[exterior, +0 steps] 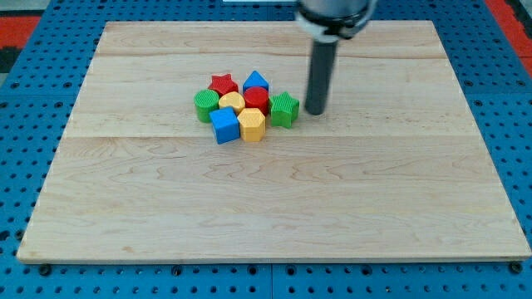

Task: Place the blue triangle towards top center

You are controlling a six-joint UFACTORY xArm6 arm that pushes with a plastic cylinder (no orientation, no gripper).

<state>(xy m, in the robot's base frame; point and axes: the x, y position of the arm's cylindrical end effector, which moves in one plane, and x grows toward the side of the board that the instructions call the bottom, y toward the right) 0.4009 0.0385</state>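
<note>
Well, my tip (316, 112) sits on the board (399, 208) just at 3 o'clock of the green star (285, 109), close beside it but seemingly not touching; it is a bare rod, so it opens on nothing and holds nothing. The blue triangle (256, 81) is at the cluster's 1 o'clock corner, packed against the red star (222, 83) at its 9 o'clock and the red block (256, 100) at its 6 o'clock.

The main risk, I judge, is the crowding. From where the tip stands, a push toward 9 o'clock would strike the green star first and shove the whole cluster sideways, dragging the triangle off course. To send the triangle toward 12 o'clock the tip needs to get beneath it, yet that spot is filled by the red block, the yellow blocks (232, 103) and others. Pushing through them would carry several pieces upward together, and the triangle's sloped faces could let it slip aside or rotate off the rod
</note>
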